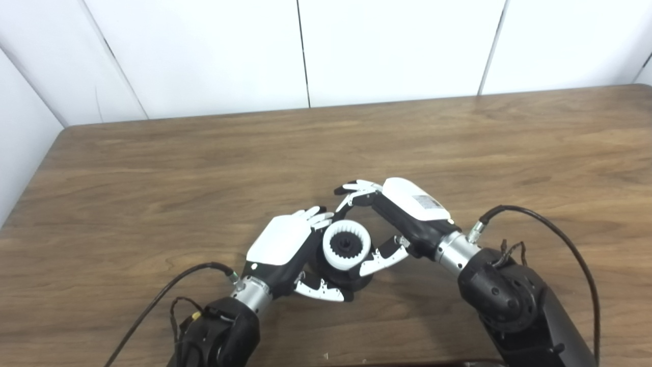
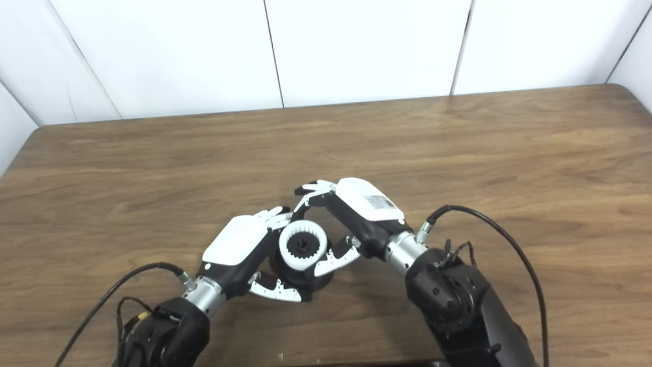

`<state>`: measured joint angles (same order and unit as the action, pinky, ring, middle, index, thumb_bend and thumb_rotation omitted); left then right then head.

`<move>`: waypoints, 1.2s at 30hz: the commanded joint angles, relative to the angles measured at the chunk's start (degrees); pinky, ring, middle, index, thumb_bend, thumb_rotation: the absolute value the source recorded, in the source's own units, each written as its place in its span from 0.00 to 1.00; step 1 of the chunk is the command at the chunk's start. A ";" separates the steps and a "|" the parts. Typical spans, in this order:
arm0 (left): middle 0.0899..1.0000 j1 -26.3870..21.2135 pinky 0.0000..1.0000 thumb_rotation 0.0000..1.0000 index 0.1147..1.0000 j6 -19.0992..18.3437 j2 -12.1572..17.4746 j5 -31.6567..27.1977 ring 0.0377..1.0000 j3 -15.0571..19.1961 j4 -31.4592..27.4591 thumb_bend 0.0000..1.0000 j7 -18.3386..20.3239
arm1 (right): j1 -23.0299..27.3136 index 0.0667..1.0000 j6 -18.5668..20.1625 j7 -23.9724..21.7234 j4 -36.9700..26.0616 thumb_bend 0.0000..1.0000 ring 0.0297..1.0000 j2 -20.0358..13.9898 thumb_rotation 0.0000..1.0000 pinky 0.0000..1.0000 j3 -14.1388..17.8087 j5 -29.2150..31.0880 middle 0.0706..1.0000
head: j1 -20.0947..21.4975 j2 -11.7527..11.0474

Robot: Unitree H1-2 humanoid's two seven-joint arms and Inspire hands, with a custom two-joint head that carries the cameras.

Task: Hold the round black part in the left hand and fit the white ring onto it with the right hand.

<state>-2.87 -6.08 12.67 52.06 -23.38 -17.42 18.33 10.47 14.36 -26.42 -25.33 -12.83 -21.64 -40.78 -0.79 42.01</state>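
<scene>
The round black part (image 1: 351,281) sits low over the table, and my left hand (image 1: 284,245) is shut on it, fingers behind and thumb under its front. The white toothed ring (image 1: 329,248) lies on top of the black part, with a black hub showing through its middle. My right hand (image 1: 402,214) arches over the ring's right side with its fingers apart. Its thumb (image 1: 381,258) rests close against the ring's lower right, while its fingertips (image 1: 356,189) curl above and beyond the ring without touching it.
The wooden table (image 1: 153,178) stretches out on all sides of the hands, with its far edge against white wall panels. Black cables (image 1: 550,229) loop beside each forearm, one of them at the right wrist.
</scene>
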 commanded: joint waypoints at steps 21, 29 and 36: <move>0.87 -0.47 0.93 0.35 0.71 -0.45 -0.08 1.16 0.95 0.24 -0.61 0.86 0.36 | 0.43 0.70 -0.96 -1.83 -0.31 0.84 0.94 -1.61 0.34 0.83 -1.25 0.49 0.87 | -0.11 0.26; 0.87 -0.33 0.93 0.36 0.72 -0.07 0.04 0.91 0.94 0.49 -0.54 0.86 -0.23 | 0.49 0.75 -0.55 -2.24 -0.51 0.93 0.93 -1.82 0.38 0.83 -0.70 1.19 0.87 | -0.18 0.20; 0.87 -0.33 0.92 0.37 0.72 0.26 0.15 0.94 0.94 0.51 -0.34 0.86 -0.64 | 0.40 0.76 -0.34 -2.10 -0.52 0.95 0.94 -1.86 0.38 0.84 -0.11 1.75 0.88 | -0.33 0.09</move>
<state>-2.32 -6.42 12.47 52.02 -23.10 -17.54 18.55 9.62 14.52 -28.78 -25.28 -14.78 -22.18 -39.39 -1.05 42.10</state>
